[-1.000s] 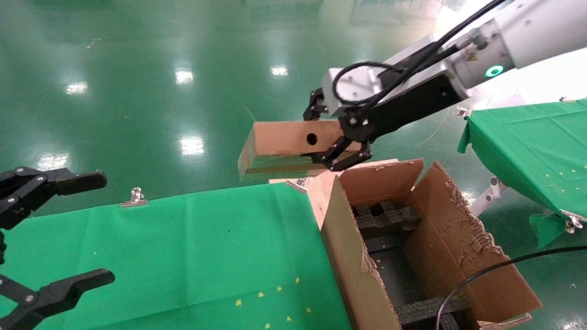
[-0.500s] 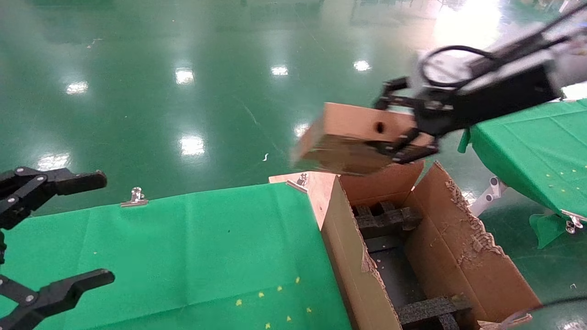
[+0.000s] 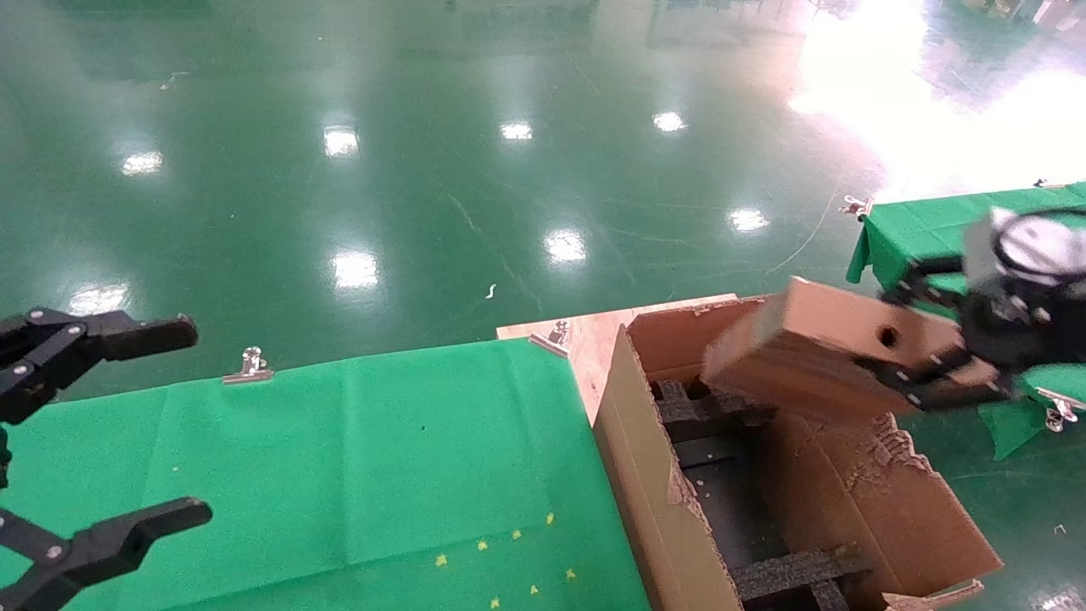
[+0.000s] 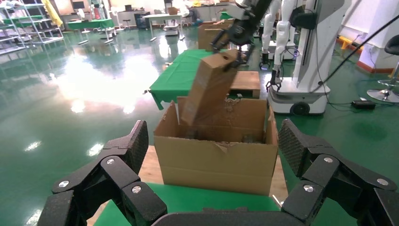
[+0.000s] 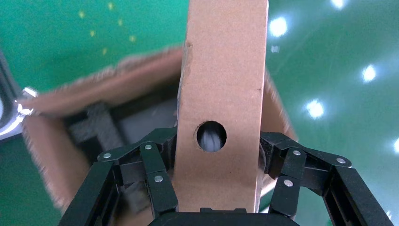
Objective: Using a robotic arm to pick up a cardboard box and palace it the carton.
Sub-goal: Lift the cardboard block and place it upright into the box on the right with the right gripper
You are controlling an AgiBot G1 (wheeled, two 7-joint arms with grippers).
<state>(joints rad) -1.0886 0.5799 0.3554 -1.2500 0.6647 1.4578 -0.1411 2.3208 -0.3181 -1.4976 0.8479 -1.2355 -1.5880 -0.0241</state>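
My right gripper [image 3: 926, 367] is shut on the cardboard box [image 3: 806, 348], a small flat brown box with a round hole. It holds the box tilted above the open top of the carton [image 3: 653, 501], toward its far right side. The carton is large with torn flaps and has black foam inserts [image 3: 793, 570] inside. In the right wrist view the fingers [image 5: 155, 174] clamp both sides of the box [image 5: 221, 70] over the carton [image 5: 42, 141]. The left wrist view shows the box [image 4: 209, 84] hanging over the carton [image 4: 216, 160]. My left gripper [image 3: 195, 420] is open and parked at the left.
A green-clothed table [image 3: 339, 450] lies left of the carton, with a metal clip [image 3: 249, 367] on its far edge. A second green table [image 3: 925, 225] stands at the right, behind my right gripper. Shiny green floor lies beyond. A white machine base [image 4: 306, 56] stands behind the carton.
My right gripper has carried the cardboard box right, from beyond the carton's far edge to above its opening. The left gripper has not moved.
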